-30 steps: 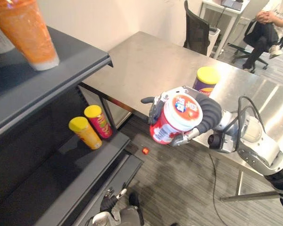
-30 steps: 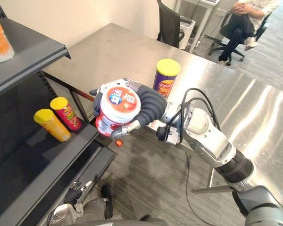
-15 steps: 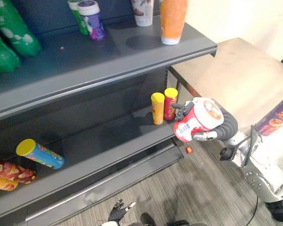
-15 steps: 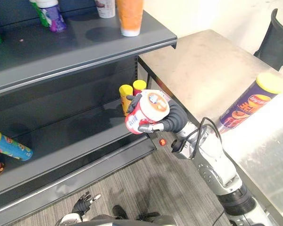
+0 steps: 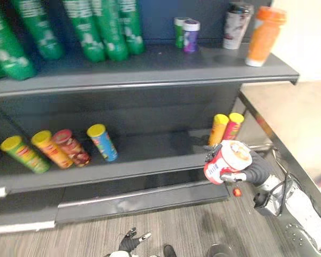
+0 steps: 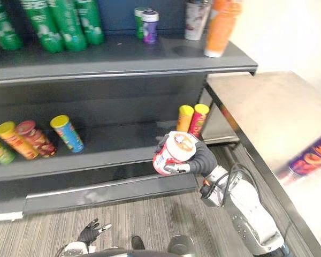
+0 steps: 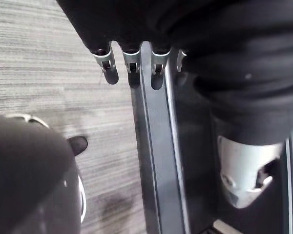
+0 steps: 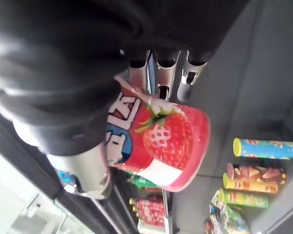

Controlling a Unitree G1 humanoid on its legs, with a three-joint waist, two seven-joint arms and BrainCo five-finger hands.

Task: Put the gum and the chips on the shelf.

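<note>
Our right hand [image 6: 202,158] has its fingers curled round the side of the gum tub [image 6: 174,152]. We think this leaves the base free for setting down. The tub is tilted, just before the lower shelf [image 6: 112,155]. The chips can [image 6: 310,157] is on the table [image 6: 267,107], well apart. Our left hand [image 7: 132,61] hangs low, fingers relaxed and empty

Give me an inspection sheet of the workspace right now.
surface: lower shelf, bare in the middle.
job's things: gum tub in right hand, off the shelf; chips can, blurred, on steel table.
clutter: chip cans on lower shelf; green bottles above.
hands: right hand curled round the gum tub; left hand open, low.
cables: black loops along the right arm.
surroundings: grey floor, small red object on it.
</note>
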